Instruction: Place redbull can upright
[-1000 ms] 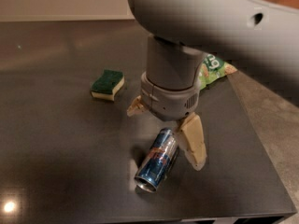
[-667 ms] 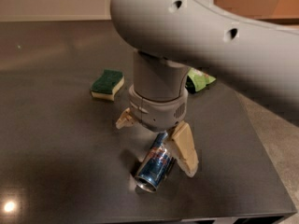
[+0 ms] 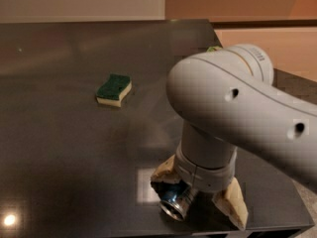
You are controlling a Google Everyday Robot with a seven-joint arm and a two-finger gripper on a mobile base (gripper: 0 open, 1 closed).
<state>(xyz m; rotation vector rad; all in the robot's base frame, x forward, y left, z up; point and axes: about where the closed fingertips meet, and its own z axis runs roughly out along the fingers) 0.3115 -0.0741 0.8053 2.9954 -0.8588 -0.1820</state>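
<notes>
The redbull can lies on its side near the front edge of the dark table, its silver end facing me. Most of its body is hidden under my wrist. My gripper is down over the can, pointing at the table. One tan finger is at the can's left and the other tan finger is to its right. The fingers stand wider apart than the can, so the gripper is open around it.
A green-topped sponge lies at the table's middle left. A bit of a green object shows behind my arm at the back right. The table's front edge is just below the can and its right edge is close by.
My gripper has come down and toward the front, staying over the can. The arm now covers most of the can. The sponge has not moved.
</notes>
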